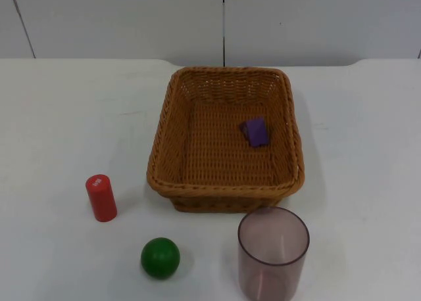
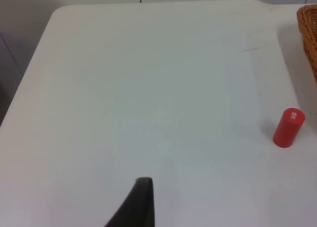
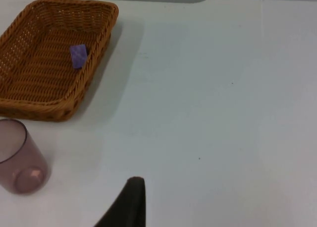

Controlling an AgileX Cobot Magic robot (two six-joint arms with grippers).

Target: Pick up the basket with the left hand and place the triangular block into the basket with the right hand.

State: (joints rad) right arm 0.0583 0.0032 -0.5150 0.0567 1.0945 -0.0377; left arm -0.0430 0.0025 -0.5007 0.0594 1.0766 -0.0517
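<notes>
Basket: the woven brown basket (image 1: 227, 140) sits flat on the white table (image 1: 59, 117), about the middle of it, near the grey partition wall (image 1: 131, 18). Nobody has hold of it.
Triangular block: there it is, the purple block (image 1: 255, 131), lying on the basket's woven floor, over toward the right-hand wall of the basket. From the right wrist view it shows as a small purple piece (image 3: 78, 55) just inside the basket's (image 3: 54, 58) right-hand wall.
Red cylinder: standing upright (image 1: 101, 197) on the table, to the left of the basket's front corner and apart from it. The left wrist view catches it too (image 2: 288, 128), upright, with a sliver of the basket's rim (image 2: 308, 36) beyond.
Green ball: resting on the table (image 1: 160, 257) in front of the basket, between the red cylinder and the cup.
Cup: a see-through, purplish tumbler (image 1: 272, 254), upright, just in front of the basket's front right corner. Same cup in the right wrist view (image 3: 19, 156), close by the basket.
Left gripper: one black fingertip (image 2: 138, 202) over bare table, well off from the basket, holding nothing that I can see. How far apart the fingers stand, I can't tell.
Right gripper: one black fingertip (image 3: 130, 202) over bare table, to the side of the cup and basket, nothing in it. Its opening, can't tell either.
</notes>
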